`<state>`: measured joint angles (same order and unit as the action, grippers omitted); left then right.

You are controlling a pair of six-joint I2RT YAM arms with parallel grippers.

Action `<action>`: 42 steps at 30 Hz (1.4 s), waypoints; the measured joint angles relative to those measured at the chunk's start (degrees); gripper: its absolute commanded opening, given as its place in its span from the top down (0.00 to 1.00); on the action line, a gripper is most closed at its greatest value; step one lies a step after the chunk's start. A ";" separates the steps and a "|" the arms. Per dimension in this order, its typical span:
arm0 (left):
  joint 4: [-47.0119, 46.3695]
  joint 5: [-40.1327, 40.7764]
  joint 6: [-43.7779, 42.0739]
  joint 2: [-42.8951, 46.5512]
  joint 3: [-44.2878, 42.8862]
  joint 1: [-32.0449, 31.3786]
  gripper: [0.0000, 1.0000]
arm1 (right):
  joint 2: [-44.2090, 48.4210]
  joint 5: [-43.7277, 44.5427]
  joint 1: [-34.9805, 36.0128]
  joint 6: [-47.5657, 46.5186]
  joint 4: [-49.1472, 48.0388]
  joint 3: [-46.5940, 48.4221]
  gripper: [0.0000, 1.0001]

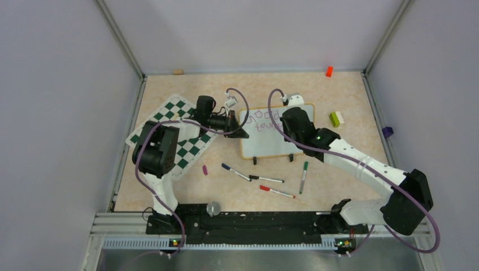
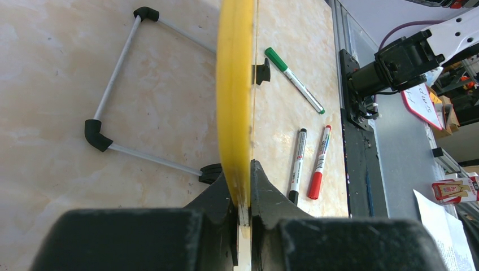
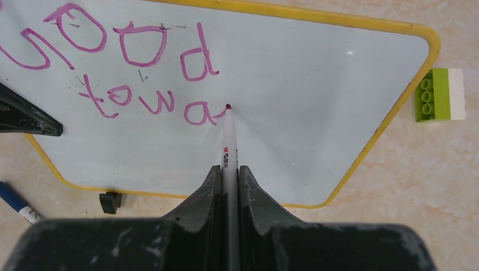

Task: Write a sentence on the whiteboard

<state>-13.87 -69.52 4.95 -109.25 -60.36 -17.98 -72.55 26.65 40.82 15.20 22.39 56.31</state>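
- The small rectangular whiteboard (image 1: 271, 138), with its thin yellow frame and rounded corners, sits on the mottled beige surface (image 1: 350, 90). It is about midway between the left and right edges and nearer the far edge than the near one. It lies just right of the green-and-white chessboard mat (image 1: 169, 110).
- The left wrist view shows the board edge-on, with a thin grey rod stand (image 2: 116, 70) with black elbows behind it. I judge it is propped at a tilt, not lying flat.
- The left tool (image 2: 244, 192) is clamped on the board's yellow rim at its left short edge, one jaw on each face.
- The right tool (image 3: 229, 175) is closed tight on a slim white-barrelled marker pen (image 3: 227, 141), held around mid-barrel. Its dark tip touches the white face.
- The purple handwritten sentence (image 3: 141, 64) reads "Good" with "towa" beneath, the tip resting at the tail of the "a". It looks roughly half written.
- Handling, as a judgement:
  - The board looks light, thin and stiff, with a slick glossy face, so it would likely slide or rock under pen pressure.
  - The frame edge is the sensible place to hold it, clear of the writing area.
  - The fresh ink probably smears, so nothing should brush the finished words.
  - The pen is light and smooth and could slip or twist between the jaws, so gentle, even pressure suits its soft tip.
- Several loose pens (image 1: 266, 179) lie between the board and the near edge.
- A green-and-white toy brick (image 3: 440, 93) sits just beside the board's right edge.
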 measured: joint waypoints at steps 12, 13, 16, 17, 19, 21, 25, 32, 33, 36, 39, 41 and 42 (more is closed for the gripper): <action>0.00 -0.04 -0.04 0.00 0.00 0.00 1.00 | 0.59 -1.09 -0.13 0.50 0.55 -0.94 1.00; 0.00 0.00 0.00 0.00 0.00 0.00 1.00 | 0.66 -1.29 -0.13 0.57 0.68 -1.22 1.00; 0.02 0.00 0.00 0.00 0.00 0.00 1.00 | 0.92 -1.86 -0.13 0.96 1.29 -1.95 1.00; 0.00 -0.02 0.00 0.00 0.00 0.00 1.00 | 0.98 -2.01 -0.13 1.01 1.46 -2.08 1.00; 0.00 -0.04 0.00 0.00 0.00 0.00 1.00 | 1.05 -2.32 -0.15 1.11 1.70 -2.34 1.00; 0.00 -0.04 -0.02 0.00 0.00 0.00 1.00 | 1.05 -2.36 -0.15 1.16 1.77 -2.34 1.00; 0.00 -0.04 -0.02 0.00 0.00 0.00 1.00 | 1.03 -2.32 -0.15 1.16 1.79 -2.32 1.00; 0.02 -0.02 0.00 0.00 0.00 0.00 1.00 | -0.07 -2.08 -0.15 0.94 3.08 -0.70 1.00; 0.04 0.00 0.00 0.00 0.00 0.00 1.00 | -0.33 -2.01 -0.15 0.92 3.30 -0.39 1.00; 0.11 0.09 0.02 0.00 0.00 0.00 1.00 | -0.83 -1.81 -0.15 0.90 3.98 0.26 1.00; 0.13 0.13 0.04 0.00 0.00 0.00 1.00 | -1.01 -1.46 -0.15 0.90 4.07 0.50 1.00; 0.15 0.13 0.04 0.00 0.00 0.00 1.00 | -1.01 -1.25 -0.15 0.90 4.04 0.52 1.00; 0.13 0.13 0.04 0.00 0.00 0.00 1.00 | -1.03 -1.05 -0.15 0.90 4.15 0.74 1.00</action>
<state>-13.74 -69.38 4.99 -109.25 -60.36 -17.98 -73.58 25.61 40.66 16.10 26.55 57.06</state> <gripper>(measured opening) 0.088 0.091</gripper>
